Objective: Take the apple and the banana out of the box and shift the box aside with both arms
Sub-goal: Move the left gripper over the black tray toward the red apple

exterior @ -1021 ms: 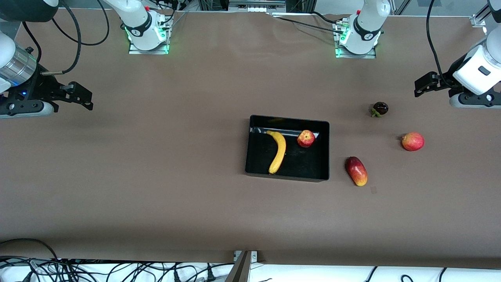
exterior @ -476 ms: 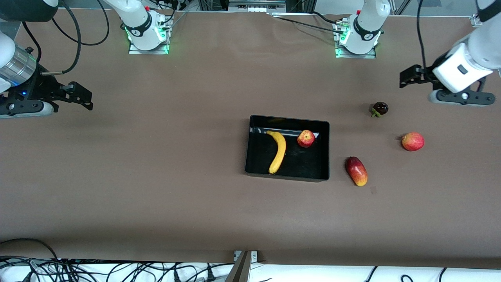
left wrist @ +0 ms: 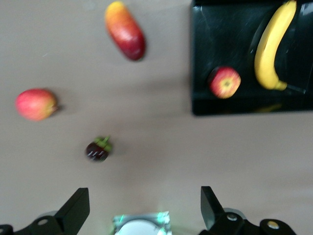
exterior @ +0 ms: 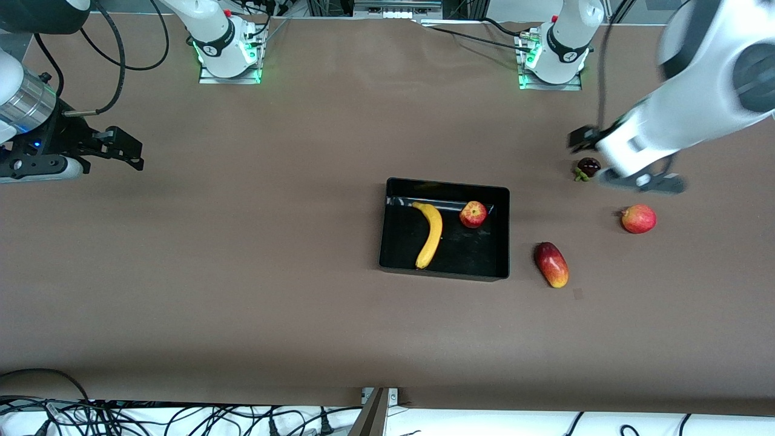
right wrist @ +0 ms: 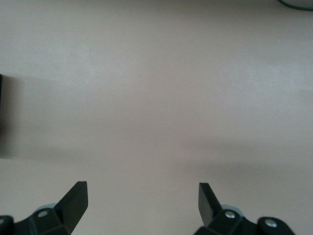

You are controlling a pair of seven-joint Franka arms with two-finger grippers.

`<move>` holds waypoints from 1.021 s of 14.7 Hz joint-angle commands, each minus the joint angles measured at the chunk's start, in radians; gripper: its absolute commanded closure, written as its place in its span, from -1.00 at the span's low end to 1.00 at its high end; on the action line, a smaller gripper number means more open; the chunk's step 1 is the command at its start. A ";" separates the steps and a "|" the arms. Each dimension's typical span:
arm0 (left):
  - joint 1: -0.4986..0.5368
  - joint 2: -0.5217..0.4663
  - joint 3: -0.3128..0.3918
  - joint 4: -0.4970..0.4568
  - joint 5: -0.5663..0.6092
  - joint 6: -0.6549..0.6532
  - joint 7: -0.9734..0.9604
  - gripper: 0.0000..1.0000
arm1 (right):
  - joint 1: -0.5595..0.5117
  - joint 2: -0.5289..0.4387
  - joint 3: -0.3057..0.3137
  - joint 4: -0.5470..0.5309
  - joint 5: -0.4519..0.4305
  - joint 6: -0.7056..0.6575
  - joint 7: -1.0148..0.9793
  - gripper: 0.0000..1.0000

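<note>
Your inventory of the bench, item by item:

1. Box: a shallow glossy black tray near the middle of the bench, toward the left arm's end. Its long sides run along the length of the bench. You can read no label or writing on it.

2. Banana: lying in the box, in the half toward the right arm's end. Its long axis runs from the robots' side toward the front camera, with the stem end at the wall nearer the robots. It curves with its bulge toward the apple. It also shows in the left wrist view.

3. Apple: in the box, beside the banana's stem end and apart from it, close to the wall nearer the robots; seen too at.

4. Mango: on the bench just beside the box, toward the left arm's end.

5. Round red fruit: farther toward the left arm's end, well apart from the box.

6. Small dark fruit with a green stem: on the bench, farther from the front camera than the mango.

7. Left gripper: over the bench above the small dark fruit, jaws spread wide, nothing between them.

8. Right gripper: waiting over the right arm's end of the bench, jaws wide apart and empty, as your right wrist view shows.
</note>
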 commanded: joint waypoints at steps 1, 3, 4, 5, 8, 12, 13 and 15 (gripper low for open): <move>-0.095 0.124 0.003 0.042 -0.004 0.106 -0.111 -1.00 | -0.013 0.004 0.011 0.013 -0.004 -0.007 0.002 -1.00; -0.129 0.178 0.001 0.025 -0.004 0.221 -0.157 -1.00 | -0.013 0.004 0.012 0.013 -0.004 -0.009 0.002 -1.00; -0.148 0.200 0.001 0.017 -0.004 0.265 -0.165 -1.00 | -0.013 0.004 0.011 0.013 -0.004 -0.007 0.002 -1.00; -0.159 0.221 0.001 0.002 -0.004 0.305 -0.167 -1.00 | -0.013 0.004 0.011 0.013 -0.004 -0.009 0.002 -1.00; -0.185 0.244 0.001 -0.096 -0.004 0.468 -0.163 -1.00 | -0.013 0.002 0.012 0.013 -0.004 -0.009 0.002 -1.00; -0.194 0.263 0.001 -0.122 -0.001 0.517 -0.159 -1.00 | -0.013 0.004 0.011 0.013 -0.004 -0.010 0.002 -1.00; -0.195 0.276 0.001 -0.119 -0.001 0.520 -0.159 -1.00 | -0.013 0.004 0.011 0.013 -0.004 -0.010 0.002 -1.00; -0.194 0.293 0.001 -0.121 -0.001 0.551 -0.156 -1.00 | -0.013 0.002 0.011 0.013 -0.004 -0.010 0.002 -1.00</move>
